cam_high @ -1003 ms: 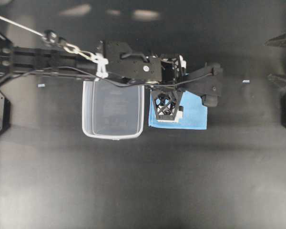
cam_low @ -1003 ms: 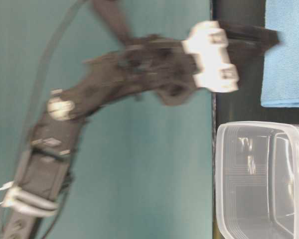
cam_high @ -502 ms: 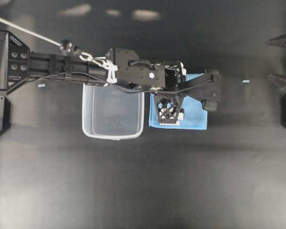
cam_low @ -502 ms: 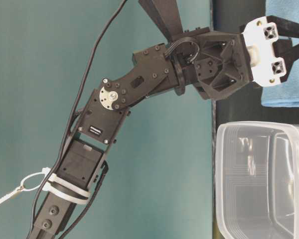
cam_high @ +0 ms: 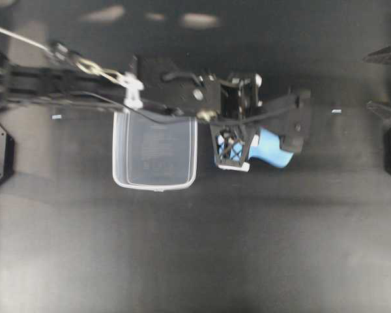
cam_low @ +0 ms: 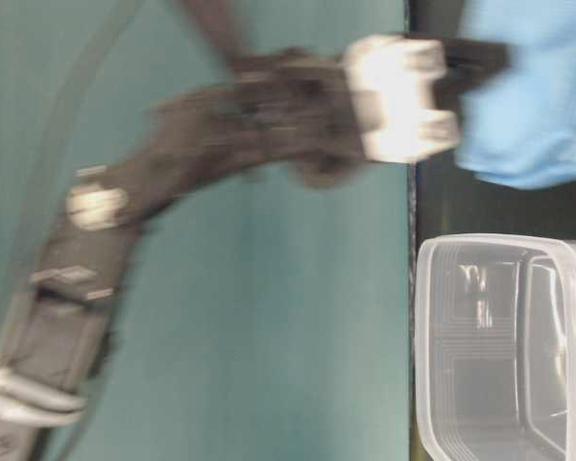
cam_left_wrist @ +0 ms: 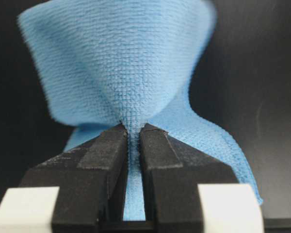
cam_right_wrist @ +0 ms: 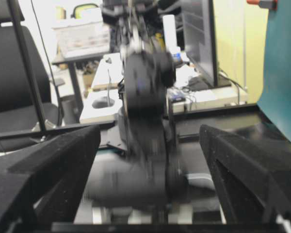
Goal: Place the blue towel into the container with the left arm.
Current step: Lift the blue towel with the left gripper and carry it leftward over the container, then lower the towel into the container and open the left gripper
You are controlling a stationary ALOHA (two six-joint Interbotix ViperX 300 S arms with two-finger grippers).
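Left arm's black lattice gripper with white tips (cam_high: 233, 153) is pinching the light blue square microfibre towel (cam_high: 268, 148). Wrist view: both black fingers (cam_left_wrist: 94, 167) are pressing together on a fold of the cloth (cam_left_wrist: 121, 73), only the thin layer of fabric between them. The towel is bunching upward from the pinch point in a fan shape, 1 edge trailing down to the right against the dark desk (cam_left_wrist: 262, 97).

Overhead: the towel is showing as a crumpled blue lump partly under the gripper and the black wrist housing, no flat square outline visible. It is sitting just beside the clear rectangular plastic tub with rounded corners and thick rim (cam_high: 120, 147), on that view's right side of it, outside the tub. Nothing blue inside the tub.

The long black jointed arm (cam_high: 65, 85) is stretching across from the view's left edge, passing over the tub's upper rim; silver cable and white clip are visible along it.

Table-level view: arm heavily blurred, white gripper block (cam_low: 398, 101) meeting the blue cloth (cam_low: 533, 106), which is hanging in a rounded fold. Tub (cam_low: 432, 336) is standing below it in this frame, apart from the cloth.

Right gripper (cam_right_wrist: 148, 184): 2 bare black tapering fingers (cam_right_wrist: 43, 165) are standing wide apart, holding nothing, parked at the overhead view's right edge (cam_high: 388, 81), well apart from towel and tub.
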